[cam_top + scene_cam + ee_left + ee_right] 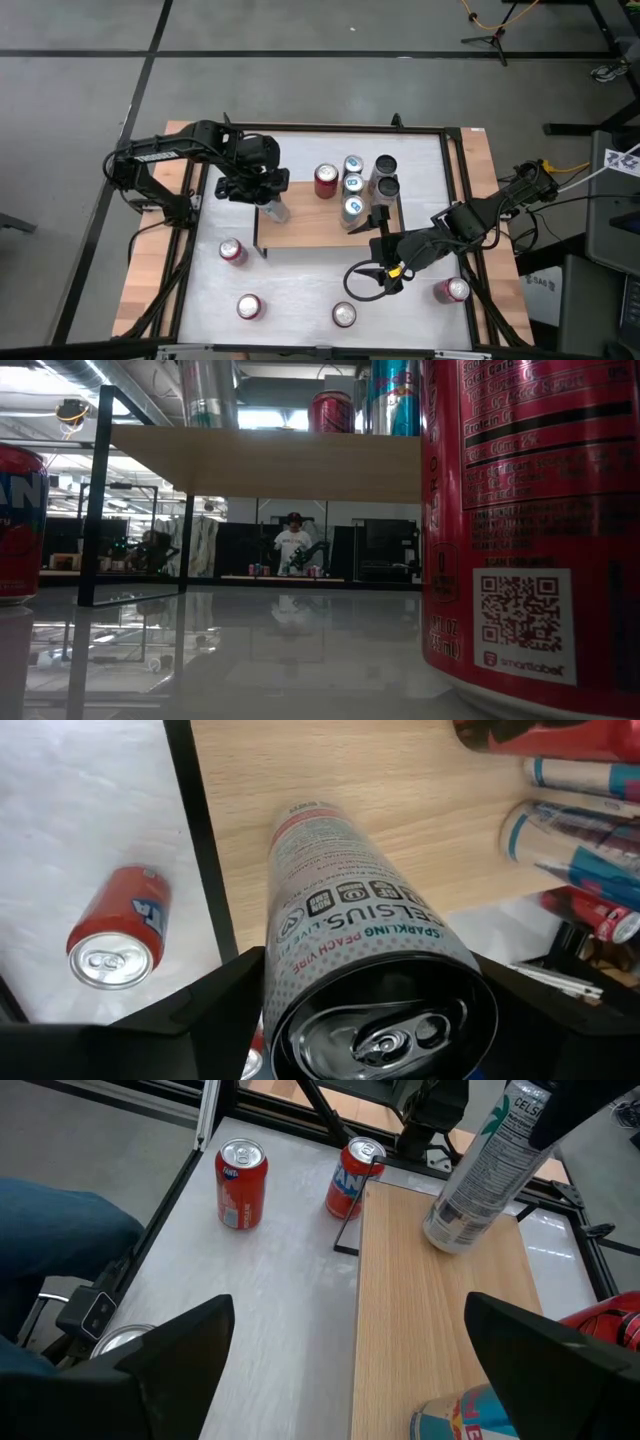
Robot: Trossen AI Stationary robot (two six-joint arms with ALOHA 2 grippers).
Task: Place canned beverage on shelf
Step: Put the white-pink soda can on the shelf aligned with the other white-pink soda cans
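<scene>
A tall silver Celsius can point(350, 890) stands tilted at the left end of the shelf point(310, 232), a light wooden board on thin black legs. My left gripper point(262, 192) is shut on the can's upper part from above. In the right wrist view the can point(478, 1175) leans, with its base point(448, 1232) down at the board point(420, 1310). My right gripper point(383, 262) hangs open over the white table near the shelf's right front corner. Nothing is between its fingers point(180, 1355). My left gripper pinches the Celsius can between its two fingers, on opposite sides of its upper wall just below the top rim point(290, 960). The fingers point(225, 995) come steeply from above. The can leans below them, and its base point(448, 1232) is at the shelf board.
Several cans stand on the shelf's right half: a red one point(326, 181), blue-silver ones point(352, 185) and dark ones point(386, 176). Loose red cans stand on the white table point(232, 251), point(249, 306), point(343, 315), point(455, 290). One red can point(520, 520) fills the low view's right.
</scene>
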